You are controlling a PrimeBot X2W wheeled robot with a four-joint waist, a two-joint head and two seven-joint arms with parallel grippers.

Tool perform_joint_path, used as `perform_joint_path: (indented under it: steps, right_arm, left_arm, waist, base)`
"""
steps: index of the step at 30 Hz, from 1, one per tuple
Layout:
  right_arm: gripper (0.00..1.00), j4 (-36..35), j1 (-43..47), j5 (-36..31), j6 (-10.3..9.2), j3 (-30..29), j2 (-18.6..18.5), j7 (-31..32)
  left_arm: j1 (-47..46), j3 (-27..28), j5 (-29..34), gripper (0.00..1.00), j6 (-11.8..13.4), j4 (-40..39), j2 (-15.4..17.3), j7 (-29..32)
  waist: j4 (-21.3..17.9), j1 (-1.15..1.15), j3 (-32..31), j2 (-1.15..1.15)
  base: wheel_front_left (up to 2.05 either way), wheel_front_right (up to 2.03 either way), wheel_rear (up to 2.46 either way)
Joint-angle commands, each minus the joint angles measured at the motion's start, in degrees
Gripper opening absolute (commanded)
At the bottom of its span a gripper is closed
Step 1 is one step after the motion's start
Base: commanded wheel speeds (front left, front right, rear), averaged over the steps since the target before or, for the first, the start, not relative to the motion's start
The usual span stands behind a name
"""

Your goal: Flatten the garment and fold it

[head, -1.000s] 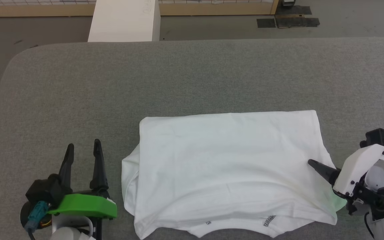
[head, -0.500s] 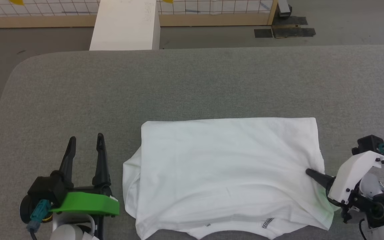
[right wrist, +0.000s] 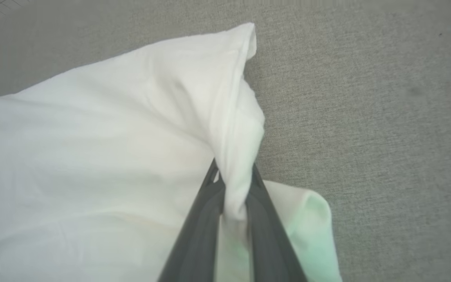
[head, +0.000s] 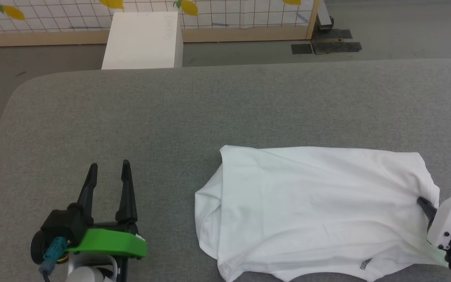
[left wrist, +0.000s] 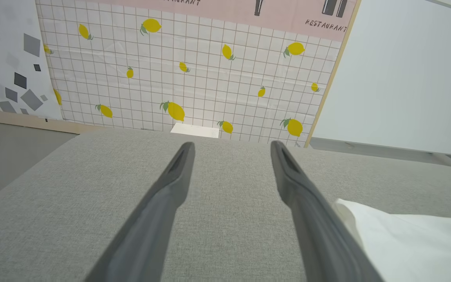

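Right gripper (right wrist: 233,174): both dark fingers closed tight on a bunched fold at the right edge of the garment (head: 311,203). In the right wrist view the white cloth was gathered into a ridge running from the tips. The grip looked meant to draw the shirt sideways or tension it for smoothing; which one, I could not tell.

The pinched edge stood slightly raised. The rest of the shirt lay on the grey padded table (head: 170,109), toward its near right part, as a rough rectangle of several layers. Shallow creases crossed the top, and the left edge was rounded and loose, not squared. My judgement: partly folded, not finished.

A patch of dark stitching (head: 366,263) showed at the near edge.

Left gripper (head: 109,168): fingers spread wide, nothing between them, over bare table to the left of the shirt and clear of it. It was probably parked so the cloth could move freely, or waiting for that loose left edge.

Beyond the table's far side stood a white box (head: 143,39), with a gridded lemon-print wall (left wrist: 194,78) behind it.

Count:
- Grippers — two, with two fingers each: one clamped, one empty.
- Garment — one.
- Stitching patches in sight — one.
- White box — one.
- Lemons — many, not tallied.
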Motion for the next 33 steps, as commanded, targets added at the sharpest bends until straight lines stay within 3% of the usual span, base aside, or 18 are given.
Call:
perform_joint_path:
  steps: [1,10,16,23,33]
  right_arm:
    - [0.00,-3.3,1.6,-2.2,-0.09,1.1,-0.9,0.4]
    - [0.00,-27.0,6.8,-4.5,-0.09,12.2,0.0,11.3]
    - [0.00,-35.8,4.6,-5.1,-0.09,23.7,-2.0,17.9]
    - [0.00,-30.1,-5.2,-3.7,-0.09,37.2,-2.4,17.3]
    - [0.00,-10.6,-18.6,0.9,-0.09,53.3,0.8,12.1]
  left_arm:
    - [0.5,-0.3,0.0,1.00,-0.1,0.3,-0.2,-0.3]
    - [1.0,-0.6,-0.2,1.00,0.2,0.6,-0.3,-0.3]
    - [0.4,-1.0,-0.4,1.00,0.2,0.9,-0.3,-0.3]
    - [-0.7,-1.9,-1.0,1.00,0.1,1.0,-0.3,-0.3]
    - [-3.0,-2.8,-2.1,1.00,-0.3,2.5,-0.3,-0.3]
  waist:
    - [0.1,0.00,-0.2,0.00]
    - [0.1,0.00,-0.4,0.00]
    - [0.8,0.00,0.0,0.00]
    - [2.3,0.00,1.5,0.00]
    - [5.5,0.00,4.4,0.00]
  base:
    - [0.00,0.00,0.00]
    - [0.00,0.00,0.00]
    - [0.00,0.00,0.00]
    - [0.00,0.00,0.00]
    - [0.00,0.00,0.00]
